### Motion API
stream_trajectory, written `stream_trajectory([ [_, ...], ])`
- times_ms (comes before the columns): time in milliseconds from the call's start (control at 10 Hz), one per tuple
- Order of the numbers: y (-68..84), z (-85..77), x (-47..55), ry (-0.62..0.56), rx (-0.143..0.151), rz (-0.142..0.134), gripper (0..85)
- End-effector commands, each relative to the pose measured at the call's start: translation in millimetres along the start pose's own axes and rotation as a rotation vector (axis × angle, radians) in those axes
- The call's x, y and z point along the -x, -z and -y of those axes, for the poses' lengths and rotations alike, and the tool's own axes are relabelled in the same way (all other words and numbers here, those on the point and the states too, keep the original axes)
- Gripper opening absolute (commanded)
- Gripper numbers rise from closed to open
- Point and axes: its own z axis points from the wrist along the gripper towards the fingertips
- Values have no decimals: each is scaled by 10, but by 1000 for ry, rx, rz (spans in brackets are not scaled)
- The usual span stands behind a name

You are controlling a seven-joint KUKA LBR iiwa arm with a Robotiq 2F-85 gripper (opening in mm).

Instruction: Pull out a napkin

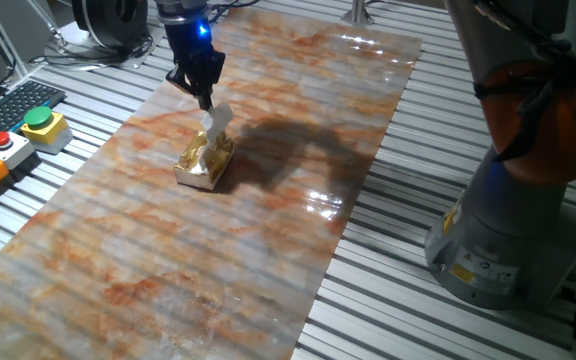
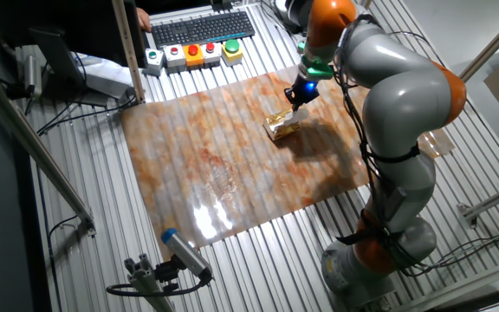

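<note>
Marbled mat (image 1: 168,270) on slatted table (image 1: 408,300) | fingers (image 1: 206,99) pinch napkin (image 1: 216,120)

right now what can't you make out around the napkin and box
- Gripper fingertips: too small in both views to see exactly how they are pinching the napkin.
- Napkin's lower end: hidden inside the box.
- Other fixed view: napkin barely resolved, partly behind the gripper.
</note>
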Motion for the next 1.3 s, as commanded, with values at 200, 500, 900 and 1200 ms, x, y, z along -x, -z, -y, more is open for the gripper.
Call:
stream_trajectory([
  [200, -5, -4, -10, -9, 13, 6, 0],
  [500, -41, -8, 38, 7, -19, 8, 0],
  [900, -41, -8, 38, 22, -109, 65, 0],
  [1200, -41, -8, 38, 11, -104, 126, 0],
])
